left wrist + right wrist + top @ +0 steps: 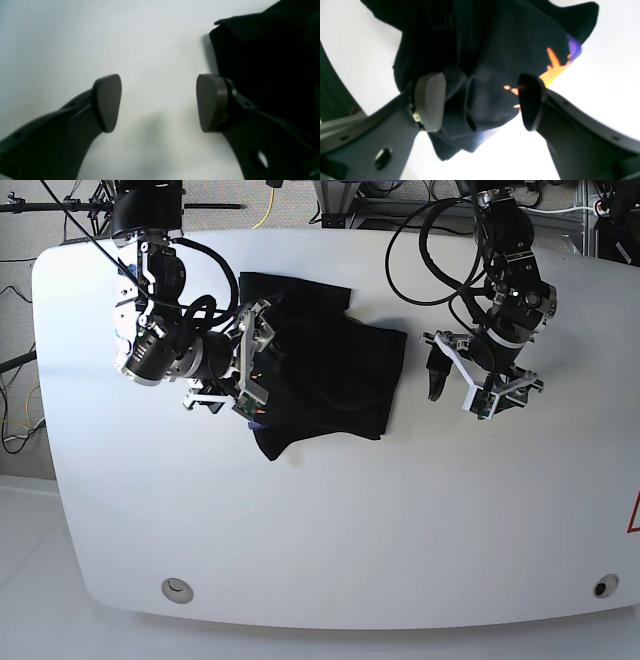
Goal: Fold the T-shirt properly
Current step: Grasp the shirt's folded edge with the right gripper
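- T-shirt (330, 375) lies bunched on the white table (330, 530), toward eleven o'clock from the table's centre; it is partly folded, with one loose corner hanging toward six o'clock.
- right gripper (480, 100), at the shirt's nine o'clock edge, has its jaws spread and empty, well above the cloth; before lifting it should clench on the full hem, not one layer.
- left gripper (158, 102), just off the shirt's three o'clock edge, is released and empty over bare table; it should take the opposite edge, so both arms carry the fold evenly.
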